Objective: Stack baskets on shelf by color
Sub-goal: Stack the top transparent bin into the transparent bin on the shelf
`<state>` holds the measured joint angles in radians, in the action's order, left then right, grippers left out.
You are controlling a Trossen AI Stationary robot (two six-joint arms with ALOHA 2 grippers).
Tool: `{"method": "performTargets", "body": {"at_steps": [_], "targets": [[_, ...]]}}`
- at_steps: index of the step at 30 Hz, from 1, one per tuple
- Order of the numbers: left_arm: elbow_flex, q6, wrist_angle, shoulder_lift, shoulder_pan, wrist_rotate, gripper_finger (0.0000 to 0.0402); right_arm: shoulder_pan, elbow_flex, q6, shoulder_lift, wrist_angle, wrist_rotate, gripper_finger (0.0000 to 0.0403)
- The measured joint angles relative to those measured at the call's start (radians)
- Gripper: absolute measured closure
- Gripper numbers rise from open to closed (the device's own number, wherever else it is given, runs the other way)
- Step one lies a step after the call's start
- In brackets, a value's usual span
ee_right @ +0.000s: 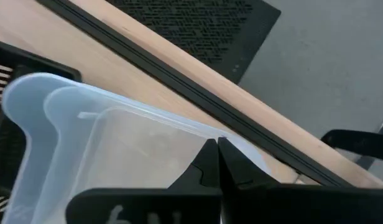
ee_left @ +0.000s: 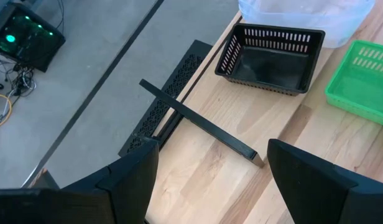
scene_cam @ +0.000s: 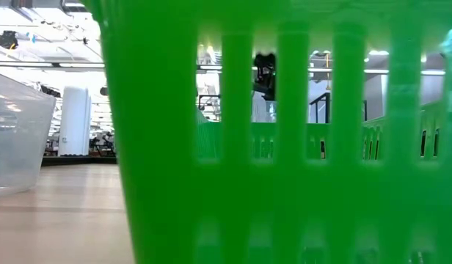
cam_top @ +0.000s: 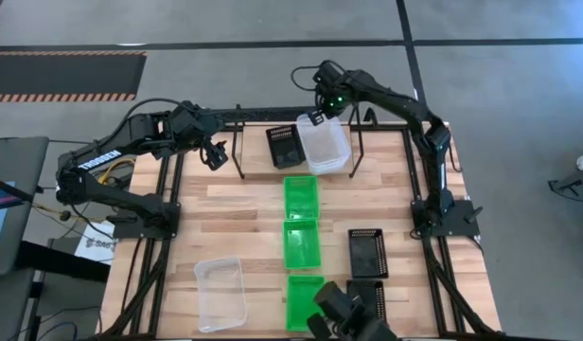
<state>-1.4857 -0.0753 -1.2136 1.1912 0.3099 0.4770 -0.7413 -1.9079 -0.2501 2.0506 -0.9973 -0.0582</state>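
Note:
My right gripper is at the table's far edge, shut on a clear basket that lies within the span of the black wire shelf. In the right wrist view two clear rims show, one inside the other. A black basket stands just left of it. Three green baskets lie in a column down the middle. Another clear basket sits near left. My left gripper hovers open left of the shelf, touching nothing. My right gripper pinches the clear basket's far rim between its two shut fingers. The fingers come steeply from above, slanting from the far side. Whether the basket's bottom rests on anything, I cannot tell.
Two black baskets lie near right. In the low view a green basket fills most of the picture, with a clear basket at its left. A shelf leg stands before my left gripper. Bare wood lies left of the green column.

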Motion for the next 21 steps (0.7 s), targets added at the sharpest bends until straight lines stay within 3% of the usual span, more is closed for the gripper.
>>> {"method": "performTargets", "body": {"at_steps": [10,21], "targets": [[0.0,0.003,-0.011,0.0,0.0,0.0,0.0111,-0.024,0.0,0.016,0.0,-0.112,-0.101,0.0402],[0.0,0.011,-0.011,0.0,0.0,0.0,0.0111,-0.026,0.0,0.039,0.0,-0.143,-0.105,0.0403]]}}
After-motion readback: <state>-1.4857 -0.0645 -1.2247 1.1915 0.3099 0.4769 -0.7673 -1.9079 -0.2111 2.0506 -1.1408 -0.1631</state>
